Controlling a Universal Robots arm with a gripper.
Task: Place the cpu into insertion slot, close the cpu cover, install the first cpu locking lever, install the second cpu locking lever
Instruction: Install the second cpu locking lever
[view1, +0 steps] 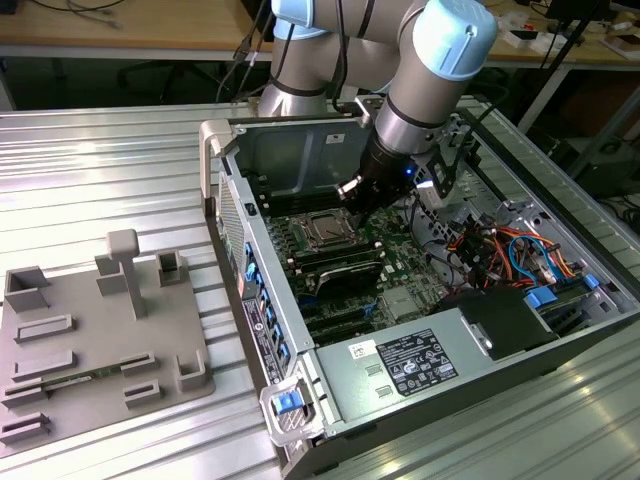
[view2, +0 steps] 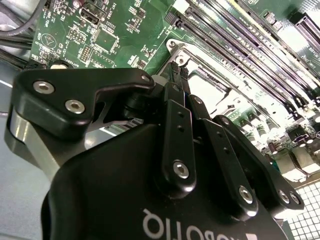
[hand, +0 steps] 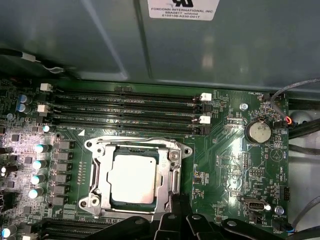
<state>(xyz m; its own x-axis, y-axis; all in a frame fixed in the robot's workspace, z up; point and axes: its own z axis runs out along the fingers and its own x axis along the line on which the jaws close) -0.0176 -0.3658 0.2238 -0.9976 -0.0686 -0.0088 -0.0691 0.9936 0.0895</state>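
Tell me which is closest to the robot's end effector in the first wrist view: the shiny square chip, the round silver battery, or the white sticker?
1. Silver-grey square cpu, right beside the end effector.
2. Round silver coin battery, off to one side on the green board.
3. White paper label, on the grey case wall beyond the memory slots.

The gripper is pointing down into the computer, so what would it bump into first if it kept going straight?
Probably the cpu cover, lying closed over the cpu, right at the gripper tips; depth is unclear.
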